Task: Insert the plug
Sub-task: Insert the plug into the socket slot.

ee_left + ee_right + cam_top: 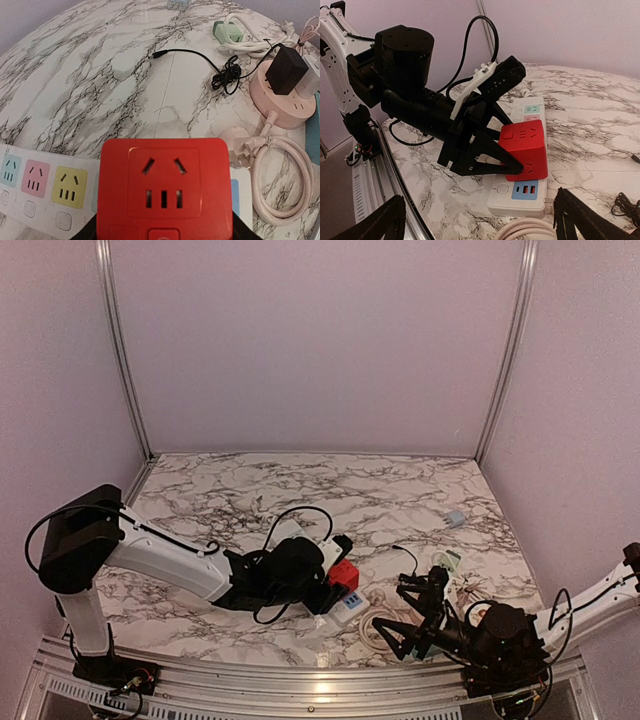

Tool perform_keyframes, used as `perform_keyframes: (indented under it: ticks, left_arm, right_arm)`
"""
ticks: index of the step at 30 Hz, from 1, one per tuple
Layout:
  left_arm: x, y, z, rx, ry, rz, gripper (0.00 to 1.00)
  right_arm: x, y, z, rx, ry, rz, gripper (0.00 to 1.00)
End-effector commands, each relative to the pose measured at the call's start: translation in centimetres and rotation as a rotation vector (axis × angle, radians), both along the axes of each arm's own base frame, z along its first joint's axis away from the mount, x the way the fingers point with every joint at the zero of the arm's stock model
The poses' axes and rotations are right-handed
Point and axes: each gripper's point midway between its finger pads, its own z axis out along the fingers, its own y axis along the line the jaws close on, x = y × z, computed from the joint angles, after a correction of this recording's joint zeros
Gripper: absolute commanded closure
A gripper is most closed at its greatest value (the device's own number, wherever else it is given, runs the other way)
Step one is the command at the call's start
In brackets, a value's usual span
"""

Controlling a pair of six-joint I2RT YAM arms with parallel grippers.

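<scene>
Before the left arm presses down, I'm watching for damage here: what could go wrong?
The red cube in the left gripper covers the socket beneath, so misalignment with the white power strip may go unseen and jam. Nothing holds the strip; the right gripper hangs open, so it might slide. The pink cable lies close and could snag.

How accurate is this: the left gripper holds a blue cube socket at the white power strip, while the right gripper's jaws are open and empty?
Not quite. The cube socket in the left gripper is red, not blue, as the right wrist view shows. The rest holds: it is at the white power strip, and the right gripper has its jaws open and empty.
</scene>
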Motion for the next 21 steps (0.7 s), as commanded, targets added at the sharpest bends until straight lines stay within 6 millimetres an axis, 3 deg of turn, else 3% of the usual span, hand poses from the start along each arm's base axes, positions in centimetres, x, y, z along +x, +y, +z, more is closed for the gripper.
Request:
perform_keyframes:
  ticks: [1, 7, 15, 21]
  left_arm:
    - [-5.2, 10.5, -12.7, 0.526, 0.246, -0.04, 1.0]
    - [-6.5, 9.4, -13.3, 0.346, 0.348, -0.101, 1.0]
    - [-7.0, 10.3, -16.3, 0.462, 0.443, -0.112, 1.0]
    - [-7.4, 10.5, -16.1, 0.472, 0.473, -0.109, 1.0]
  right_arm:
    - [-0.1, -0.5, -0.7, -0.001, 0.002, 0.0, 0.03]
    - [-0.1, -0.6, -0.7, 0.005, 0.006, 0.001, 0.03]
    - [0.0, -0.7, -0.8, 0.001, 0.005, -0.005, 0.03]
    - [0.0, -0.4, -1.0, -0.012, 0.003, -0.007, 0.03]
